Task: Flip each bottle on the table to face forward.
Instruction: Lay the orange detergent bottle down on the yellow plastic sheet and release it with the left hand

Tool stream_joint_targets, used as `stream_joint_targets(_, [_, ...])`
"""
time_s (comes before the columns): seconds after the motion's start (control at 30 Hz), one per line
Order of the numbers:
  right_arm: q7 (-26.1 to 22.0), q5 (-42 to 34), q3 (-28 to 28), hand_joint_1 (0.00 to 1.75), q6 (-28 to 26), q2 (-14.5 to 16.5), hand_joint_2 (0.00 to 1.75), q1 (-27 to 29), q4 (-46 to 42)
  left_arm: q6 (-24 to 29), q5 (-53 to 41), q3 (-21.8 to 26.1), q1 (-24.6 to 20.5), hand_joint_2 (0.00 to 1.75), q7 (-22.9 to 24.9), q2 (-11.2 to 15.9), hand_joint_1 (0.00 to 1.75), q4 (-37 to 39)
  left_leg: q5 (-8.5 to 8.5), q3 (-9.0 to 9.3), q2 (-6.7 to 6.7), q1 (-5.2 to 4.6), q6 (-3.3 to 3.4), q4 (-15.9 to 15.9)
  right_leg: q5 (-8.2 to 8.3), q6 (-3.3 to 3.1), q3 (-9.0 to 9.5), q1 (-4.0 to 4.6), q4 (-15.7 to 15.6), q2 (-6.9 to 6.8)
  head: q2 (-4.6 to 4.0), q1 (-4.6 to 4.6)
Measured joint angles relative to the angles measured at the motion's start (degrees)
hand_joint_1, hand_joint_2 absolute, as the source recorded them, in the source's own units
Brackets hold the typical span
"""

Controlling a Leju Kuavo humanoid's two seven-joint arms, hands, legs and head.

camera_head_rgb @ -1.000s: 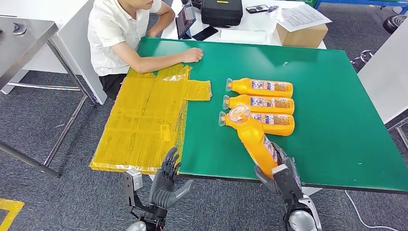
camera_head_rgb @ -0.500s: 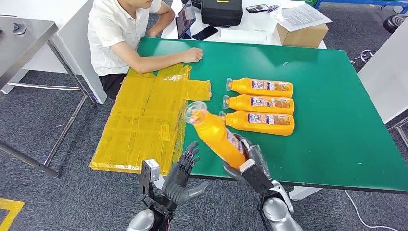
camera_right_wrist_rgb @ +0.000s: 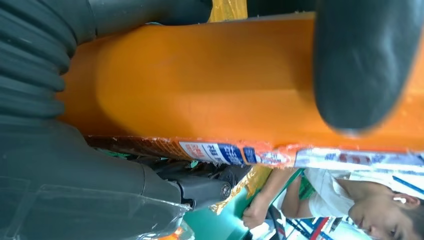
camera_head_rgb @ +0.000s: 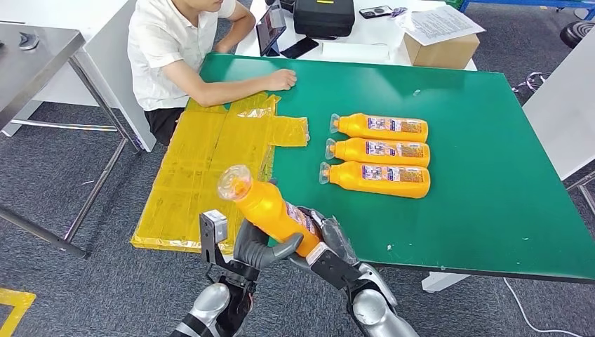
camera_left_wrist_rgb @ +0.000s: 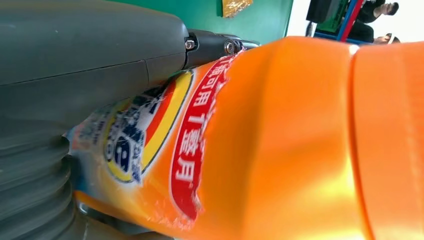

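My right hand (camera_head_rgb: pixel 328 243) grips the base end of an orange bottle (camera_head_rgb: pixel 275 209), tilted with its clear cap (camera_head_rgb: pixel 234 181) up and to the left, above the green table's (camera_head_rgb: pixel 491 175) front left corner. My left hand (camera_head_rgb: pixel 255 247) wraps the same bottle from the other side, thumb across its lower body. The left wrist view has the bottle's label (camera_left_wrist_rgb: pixel 165 145) pressed against the left hand (camera_left_wrist_rgb: pixel 75 60). In the right wrist view a dark fingertip (camera_right_wrist_rgb: pixel 365 60) lies over the orange body (camera_right_wrist_rgb: pixel 200 85). Three more orange bottles (camera_head_rgb: pixel 381 127) (camera_head_rgb: pixel 379 151) (camera_head_rgb: pixel 377 178) lie in a row, labels up, caps left.
A crumpled yellow plastic sheet (camera_head_rgb: pixel 203 175) covers the table's left side and hangs over its edge. A person (camera_head_rgb: pixel 175 49) sits at the far left corner with a hand (camera_head_rgb: pixel 281 79) on the table. A cardboard box (camera_head_rgb: pixel 440 50) and black case (camera_head_rgb: pixel 323 17) sit beyond.
My right hand has carried the bottle leftward from beside the row to the table's front left corner. My left hand has risen and closed around the bottle.
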Motion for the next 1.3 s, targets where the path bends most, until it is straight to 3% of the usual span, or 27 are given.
stream_joint_targets(0.17, [-0.52, -0.37, 2.0, 1.71, 0.19, 0.4, 1.75, -1.28, 1.68, -1.14, 2.87, 1.06, -0.03, 1.75, -0.15, -0.23, 0.0, -0.67, 0.0, 0.0, 0.01, 0.01, 0.0, 0.0, 0.0, 0.0, -0.02, 0.0, 0.01, 0.0, 0.0, 0.0])
stream_joint_targets(0.2, [-0.67, -0.5, 2.37, 1.64, 0.23, 0.51, 1.75, -1.53, 1.99, -1.36, 3.23, 1.26, -0.02, 1.75, -0.18, -0.26, 0.44, -0.98, 0.0, 0.0, 0.01, 0.01, 0.0, 0.0, 0.0, 0.0, -0.02, 0.0, 0.01, 0.0, 0.0, 0.0])
stream_joint_targets(0.23, [-0.84, -0.69, 2.71, 1.44, 0.27, 0.61, 1.75, -1.76, 2.27, -1.74, 3.6, 1.41, 0.0, 1.75, -0.16, -0.26, 0.87, -1.31, 0.0, 0.0, 0.01, 0.01, 0.0, 0.0, 0.0, 0.0, -0.02, 0.0, 0.01, 0.0, 0.0, 0.0])
stream_joint_targets(0.3, [-1.22, -1.23, 3.25, 0.69, 0.35, 0.74, 1.75, -2.23, 2.76, -3.55, 5.0, 1.69, 0.03, 1.75, 0.43, -0.26, 1.75, -1.86, 0.0, 0.0, 0.01, 0.0, 0.0, 0.0, 0.0, 0.0, -0.02, 0.0, 0.0, 0.0, 0.0, 0.0])
stream_joint_targets(0.33, [-1.47, -1.58, 3.44, 0.32, 0.41, 0.76, 1.75, -2.49, 2.98, -4.94, 6.03, 1.88, 0.07, 1.75, 0.94, -0.25, 1.75, -2.08, 0.0, -0.01, 0.01, 0.0, 0.0, 0.0, 0.0, 0.0, -0.02, 0.0, 0.0, 0.0, 0.0, 0.0])
stream_joint_targets(0.37, [-1.76, -1.93, 3.62, 0.09, 0.61, 0.76, 1.75, -2.75, 3.22, -6.73, 7.28, 2.12, 0.09, 1.75, 1.53, -0.25, 1.75, -2.31, 0.0, -0.01, 0.01, 0.0, 0.0, 0.0, 0.0, 0.0, -0.02, 0.0, 0.0, 0.0, 0.0, 0.0])
stream_joint_targets(0.47, [-2.62, -2.8, 4.12, 0.0, 1.68, 0.78, 1.75, -3.27, 3.89, -12.26, 10.68, 2.74, 0.12, 1.75, 2.7, -0.15, 1.75, -2.91, 0.0, -0.01, 0.0, 0.0, 0.0, 0.0, 0.0, 0.0, -0.02, -0.01, 0.0, 0.0, 0.0, 0.0])
stream_joint_targets(0.6, [-3.34, -3.73, 4.27, 0.0, 2.13, 0.91, 0.0, -3.55, 4.32, -14.99, 12.33, 3.15, 0.23, 1.75, 3.03, -0.04, 1.75, -3.48, 0.0, -0.01, 0.0, 0.0, 0.0, 0.0, 0.0, 0.0, -0.02, -0.01, 0.0, 0.0, 0.0, -0.01])
stream_joint_targets(0.7, [-4.17, -3.43, 4.27, 0.0, 0.72, 1.19, 0.0, -3.53, 4.38, -13.1, 10.21, 3.44, 0.15, 1.75, 1.93, 0.24, 1.75, -3.7, 0.0, -0.01, 0.0, 0.0, 0.0, 0.0, 0.0, 0.0, -0.03, 0.0, 0.0, 0.0, 0.0, 0.0])
stream_joint_targets(0.87, [-5.32, -0.11, 4.31, 0.0, -7.26, 2.27, 0.0, -2.53, 4.3, -1.26, -1.35, 4.13, -2.36, 1.75, -1.91, 1.01, 1.75, -3.14, 0.01, -0.01, 0.0, 0.01, -0.01, 0.0, 0.0, 0.0, -0.04, 0.01, 0.02, 0.0, 0.0, 0.0])
stream_joint_targets(0.97, [-5.62, 0.68, 4.32, 0.0, -9.22, 2.57, 0.0, -2.12, 4.17, -0.31, -2.4, 4.7, -3.49, 1.75, -2.26, 1.33, 1.75, -2.61, 0.02, -0.01, 0.0, 0.01, -0.01, 0.0, 0.0, 0.0, -0.03, 0.0, 0.03, 0.0, 0.0, 0.01])
stream_joint_targets(1.17, [-9.47, 5.84, 2.99, 0.0, -28.27, 3.67, 0.0, -0.09, 2.42, -3.3, 2.38, 8.16, -4.12, 1.75, -0.08, 2.35, 1.75, -2.63, 0.01, -0.01, 0.0, 0.0, -0.01, 0.0, 0.0, 0.0, -0.04, 0.0, 0.03, 0.0, 0.0, 0.02])
stream_joint_targets(1.3, [-10.36, 7.57, -1.76, 0.0, -33.11, 4.47, 0.0, 2.98, -0.8, -0.89, 0.13, 11.39, -4.3, 1.75, 0.78, 3.85, 1.75, -2.92, 0.01, -0.02, 0.01, 0.01, -0.01, 0.0, 0.0, -0.01, -0.06, 0.0, 0.03, 0.0, 0.0, 0.0])
